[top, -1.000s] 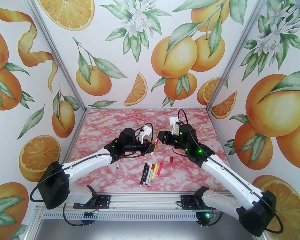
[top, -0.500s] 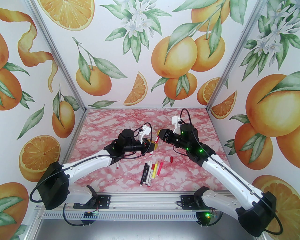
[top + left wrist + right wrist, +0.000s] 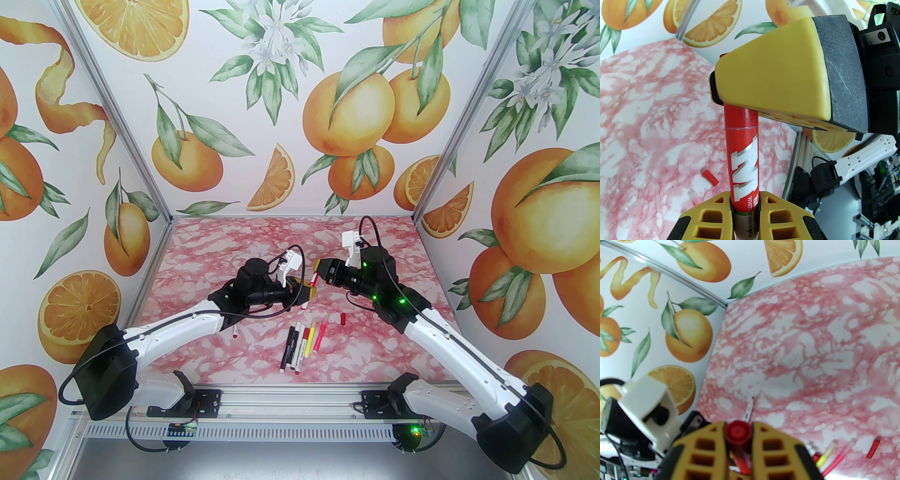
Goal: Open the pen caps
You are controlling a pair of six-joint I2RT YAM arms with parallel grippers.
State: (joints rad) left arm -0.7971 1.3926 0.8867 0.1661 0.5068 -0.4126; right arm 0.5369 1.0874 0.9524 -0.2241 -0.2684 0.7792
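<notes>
While both arms are reaching in over the pink marbled tabletop [image 3: 225, 243], their tips are meeting just beyond the far end of the row of six slim plastic pens [image 3: 302, 342] lying there: black, black, white, white, yellow and pink. Between the arms, raised above that row, a white plastic whiteboard marker with a red label [image 3: 743, 173] is hanging tilted in the air. The left gripper [image 3: 307, 293], with yellow ribbed fingers, is clamping tight around the marker's barrel. The right gripper [image 3: 738, 434] is pinching shut on the short red cylindrical plastic cap [image 3: 738, 117] at the marker's upper end. That cap is sitting on the barrel, a thin seam marking where the two are joining. A loose red plastic cap [image 3: 343, 319] is lying on the tabletop just right of the row's far end, apart from it. Left of the row, a lone white pen with a red tip [image 3: 234, 331] is lying partly under the left arm.
</notes>
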